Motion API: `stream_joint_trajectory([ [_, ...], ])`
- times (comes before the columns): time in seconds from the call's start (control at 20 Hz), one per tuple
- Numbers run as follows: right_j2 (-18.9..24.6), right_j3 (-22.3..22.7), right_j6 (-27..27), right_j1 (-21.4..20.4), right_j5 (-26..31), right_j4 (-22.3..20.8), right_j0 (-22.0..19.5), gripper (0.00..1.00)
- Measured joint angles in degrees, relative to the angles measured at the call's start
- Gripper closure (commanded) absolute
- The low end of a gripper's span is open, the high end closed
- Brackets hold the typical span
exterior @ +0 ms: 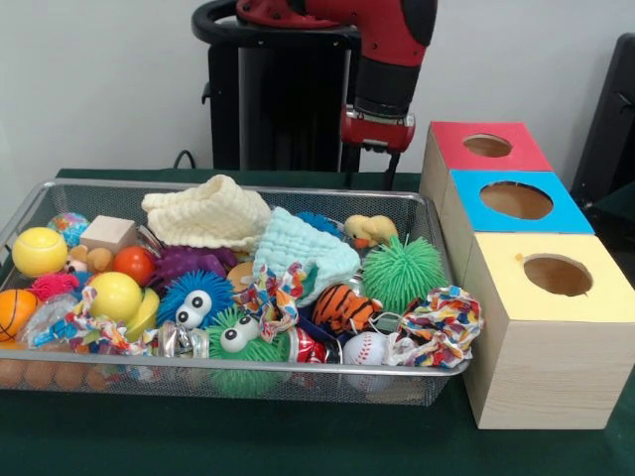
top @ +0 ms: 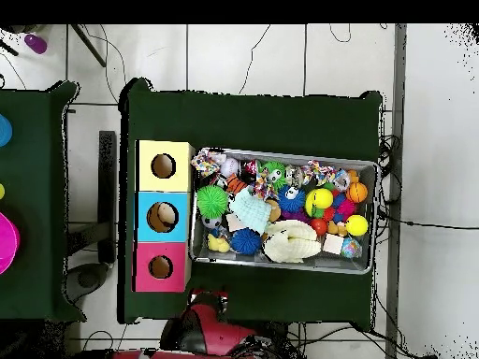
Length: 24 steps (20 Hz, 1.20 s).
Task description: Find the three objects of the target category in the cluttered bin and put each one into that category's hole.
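The wire mesh bin (exterior: 99, 183) is full of toys. Three knotted cloth toys show in it: one at the front right corner (exterior: 437, 323), one in the front middle (exterior: 266, 297), and one at the front left (exterior: 91, 329). From overhead the bin (top: 281, 152) shows the corner toy (top: 208, 161) next to the yellow box. My gripper (exterior: 380, 134) hangs behind the bin's far rim, left of the red box, apart from all the toys. It holds nothing that I can see.
Three boxes with round holes stand in a row right of the bin: red (exterior: 486, 146), blue (exterior: 516, 201) and yellow (exterior: 556, 275). Pale yellow (exterior: 208, 213) and mint (exterior: 298, 248) washcloths, spiky balls (exterior: 402, 270) and plain balls crowd the bin.
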Motion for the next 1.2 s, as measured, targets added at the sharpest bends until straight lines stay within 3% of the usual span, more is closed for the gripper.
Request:
stream_joint_trajectory([
  [0.55, -0.02, -4.37, 5.27, 3.79, -3.38, 11.61, 2.75, 0.00],
  [1.2, -1.36, -4.41, 8.97, 3.96, -3.13, 20.19, 8.48, 0.00],
])
